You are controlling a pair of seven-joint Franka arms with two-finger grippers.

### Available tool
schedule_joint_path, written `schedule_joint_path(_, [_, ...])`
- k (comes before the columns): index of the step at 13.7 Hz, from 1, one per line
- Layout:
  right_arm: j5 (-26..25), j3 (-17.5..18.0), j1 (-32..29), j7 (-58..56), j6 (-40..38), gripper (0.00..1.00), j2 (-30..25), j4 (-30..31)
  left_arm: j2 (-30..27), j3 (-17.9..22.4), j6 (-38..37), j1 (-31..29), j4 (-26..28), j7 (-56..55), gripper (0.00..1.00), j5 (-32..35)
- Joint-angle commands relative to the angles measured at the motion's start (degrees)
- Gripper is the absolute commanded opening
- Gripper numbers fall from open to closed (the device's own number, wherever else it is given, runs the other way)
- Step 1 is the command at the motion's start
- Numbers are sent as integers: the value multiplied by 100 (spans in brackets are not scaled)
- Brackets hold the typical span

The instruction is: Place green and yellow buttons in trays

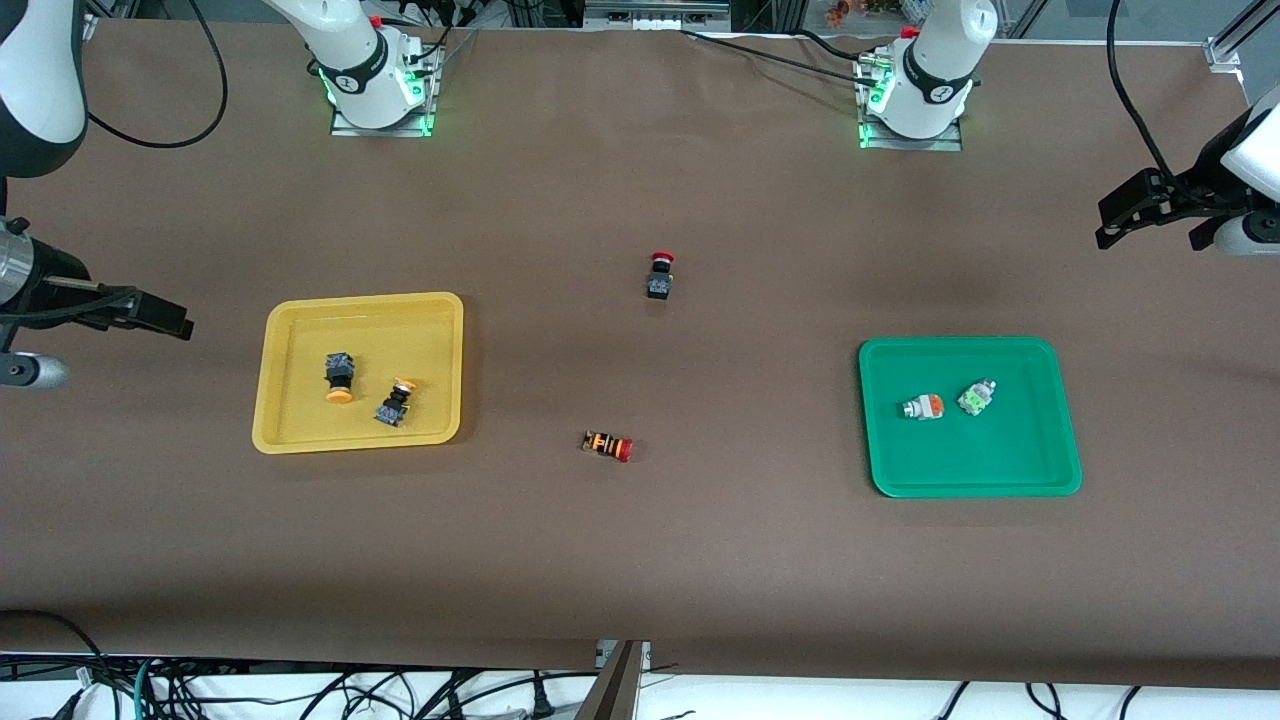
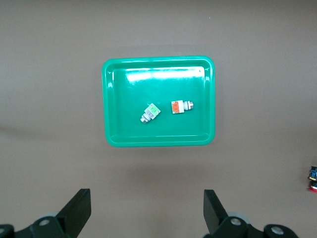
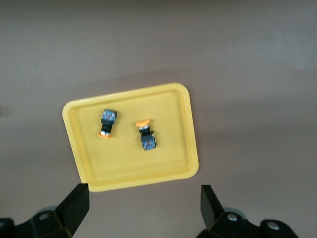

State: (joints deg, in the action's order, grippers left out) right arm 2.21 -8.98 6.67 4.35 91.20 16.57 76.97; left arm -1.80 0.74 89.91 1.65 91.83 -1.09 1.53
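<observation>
Two black-bodied buttons with yellow-orange caps lie on their sides in the yellow tray (image 1: pixel 285 440), at the middle left of the front view: one (image 1: pixel 339 377) nearer the tray's centre, the other (image 1: pixel 395 402) just beside it, lower in the frame. Two pale grey buttons lie in the green tray (image 1: pixel 880 470), at the middle right: the orange-marked button (image 1: pixel 922 407) and the green-marked button (image 1: pixel 976 397), close together but apart.

Between the trays, on the bare brown table (image 1: pixel 640 560), the black-bodied red-capped button (image 1: pixel 659 276) lies on its side above centre frame, and the orange-banded red-capped button (image 1: pixel 607 445) lies on its side below it.

The left gripper (image 2: pixel 147 213) hangs at the front view's right edge, above the green tray in the frame, its fingers spread wide and holding nothing. The right gripper (image 3: pixel 144 208) hangs at the left edge beside the yellow tray, likewise wide apart and bare.
</observation>
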Motion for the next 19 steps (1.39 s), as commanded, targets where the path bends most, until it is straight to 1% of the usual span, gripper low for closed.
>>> schedule_joint_path(1, [-54,396,-429,-5,746,99,-749,973,-101,22,-44,28,89,-58,100,-126])
schedule_joint_path(2, [-19,423,-517,-5,906,99,-926,1238,-101,22,-79,28,89,-58,100,-135])
schedule_joint_path(3, [-10,545,-622,4,908,99,-1076,1441,-101,14,-97,28,89,-67,100,-135])
schedule_joint_path(4, [-10,877,-980,-22,943,99,-1243,1635,-101,14,-97,28,89,-67,100,-135])
schedule_joint_path(5, [-1,1263,-1358,-74,935,100,-1305,1697,-101,5,-88,28,89,-67,100,-135])
schedule_joint_path(6, [-9,1354,-1466,-92,874,100,-1254,1681,-101,5,-88,28,89,-67,100,-135])
schedule_joint_path(7, [-88,1363,-1450,-75,769,100,-1175,1593,-101,5,-88,28,89,-67,100,-135])
schedule_joint_path(9, [-80,1372,-1450,-84,243,100,-964,1181,-101,5,-88,28,89,-58,100,-135])
schedule_joint_path(10, [-80,1372,-1458,-75,179,100,-963,1136,-101,5,-88,28,89,-67,100,-135])
schedule_joint_path(14, [-115,1364,-1458,-22,213,100,-963,1127,-101,-13,-88,28,89,-67,100,-126])
schedule_joint_path(15, [-211,1364,-1458,-22,292,100,-937,1127,-101,-13,-88,28,89,-58,100,-118])
schedule_joint_path(19, [-238,1363,-1476,-14,328,100,-928,916,-40,-22,-97,46,80,-76,100,-91])
